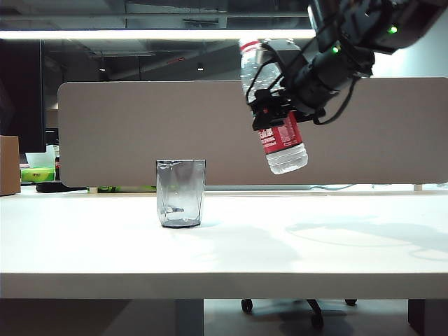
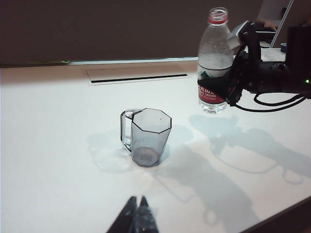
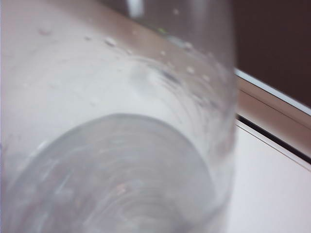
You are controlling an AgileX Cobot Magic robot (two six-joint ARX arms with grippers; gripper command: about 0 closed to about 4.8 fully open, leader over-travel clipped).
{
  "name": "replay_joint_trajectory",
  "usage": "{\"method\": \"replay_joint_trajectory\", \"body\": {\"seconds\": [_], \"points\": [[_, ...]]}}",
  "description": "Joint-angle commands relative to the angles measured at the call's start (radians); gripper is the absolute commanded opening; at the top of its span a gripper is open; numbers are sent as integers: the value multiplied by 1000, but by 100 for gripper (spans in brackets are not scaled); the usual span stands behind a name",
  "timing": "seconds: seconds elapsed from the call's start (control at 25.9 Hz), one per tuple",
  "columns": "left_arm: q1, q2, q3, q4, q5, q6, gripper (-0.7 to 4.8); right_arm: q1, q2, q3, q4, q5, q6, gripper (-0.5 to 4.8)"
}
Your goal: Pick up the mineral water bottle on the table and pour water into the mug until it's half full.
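Holding the tall clear plastic mineral water bottle (image 1: 274,105) with its red-and-white label, your right gripper (image 1: 269,98) clamps it mid-body, high above the wide white table (image 1: 224,245) and right of the smoky-grey faceted glass mug (image 1: 180,192), which looks empty. The bottle leans, neck up and left. Carry its mouth over the mug's rim before tipping further, then tilt slowly so the water (image 2: 212,62) runs thinly. Your left gripper (image 2: 137,216) hovers near the table's front edge, jaws pressed together, holding nothing.
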Motion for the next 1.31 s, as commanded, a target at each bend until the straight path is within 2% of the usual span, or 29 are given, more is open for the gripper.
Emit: {"method": "replay_joint_trajectory", "body": {"seconds": [0.04,0.35,0.42,0.46,0.54,0.62,0.81,0.96,1.31], "points": [[0,0,4,10,0,4,-5,37,-12,77,-78,66,-161,273],[0,0,4,10,0,4,-5,77,-11,115,-185,181,-336,273],[0,0,4,10,0,4,-5,87,-5,115,-203,225,-399,273],[0,0,4,10,0,4,-5,93,6,115,-216,267,-480,273],[0,0,4,10,0,4,-5,100,22,116,-237,303,-525,273],[0,0,4,10,0,4,-5,100,26,116,-240,317,-527,273],[0,0,4,10,0,4,-5,100,45,117,-236,334,-623,273],[0,0,4,11,0,4,-5,100,61,118,-237,386,-683,273],[0,0,4,124,-23,0,-5,112,98,187,-243,455,-762,273]]}}
